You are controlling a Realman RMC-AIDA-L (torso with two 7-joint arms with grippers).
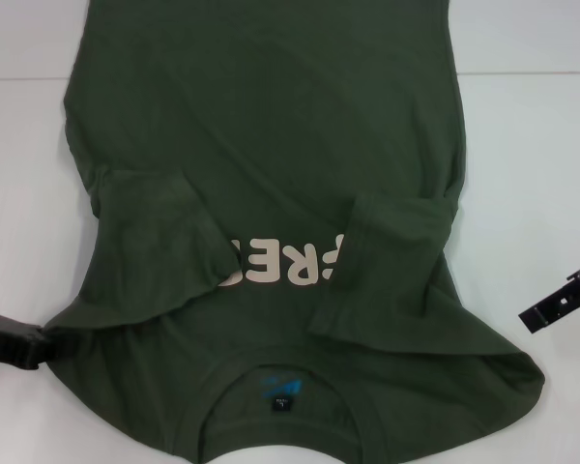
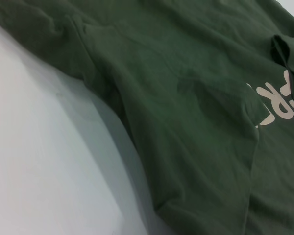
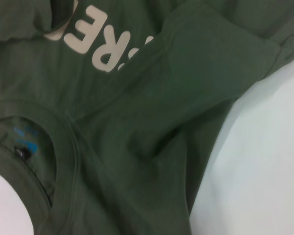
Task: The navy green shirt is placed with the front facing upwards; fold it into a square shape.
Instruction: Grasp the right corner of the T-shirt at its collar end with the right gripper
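While the shirt (image 1: 271,145) lies spread front-up on the white worktop (image 1: 532,174), both of its short sleeves are folded inward over the chest. The collar sits at the near edge of the head view, with the body stretching away toward the far side. The cream lettering (image 1: 280,261) is partly covered by the two folded sleeves, one on each side of it. A small dark neck label (image 1: 282,398) with a blue mark shows inside the collar.

The left end effector (image 1: 10,343) rests low at the left edge of the head view, touching or just beside the shirt's shoulder hem on that side; I cannot tell whether its fingers are wide or narrow. From its wrist camera, the shirt (image 2: 186,122) fills most of the picture, with the folded sleeve close by and the lettering (image 2: 279,103) farther off.

The right end effector (image 1: 561,300) hangs apart from the cloth, over bare worktop beyond the shirt's right shoulder; whether it is wide or narrow I cannot tell. Its wrist camera shows the shirt (image 3: 152,112) with the collar, the neck label (image 3: 23,152) and the lettering (image 3: 98,44).
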